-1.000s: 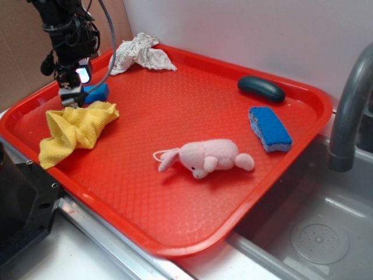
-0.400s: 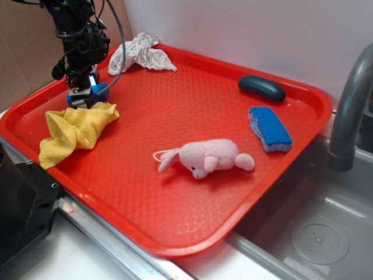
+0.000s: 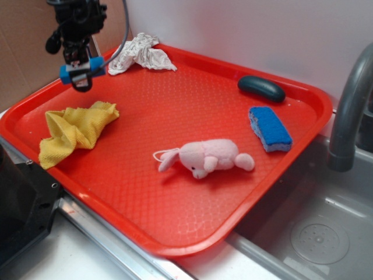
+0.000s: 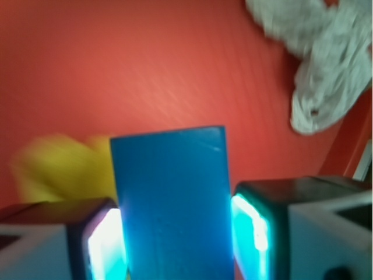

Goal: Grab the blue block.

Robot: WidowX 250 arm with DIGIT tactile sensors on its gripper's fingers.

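Blue block (image 3: 81, 69) in the exterior view sits clamped in the gripper (image 3: 81, 73), lifted clear above the far-left corner of the red tray (image 3: 175, 245), with the yellow cloth (image 3: 74, 129) below and nearer the camera and the white rag (image 3: 140, 52) just to its right; its long axis runs roughly level, crosswise to the arm. In the wrist view the blue block (image 4: 172, 204) fills the gap between the 2 lit fingers (image 4: 106, 245), touching both, its length pointing straight out from the gripper (image 4: 175, 242), so it looks firmly held.

Even, bright exterior light with soft shadows; blurred wrist view, cyan glow beside the jaws.
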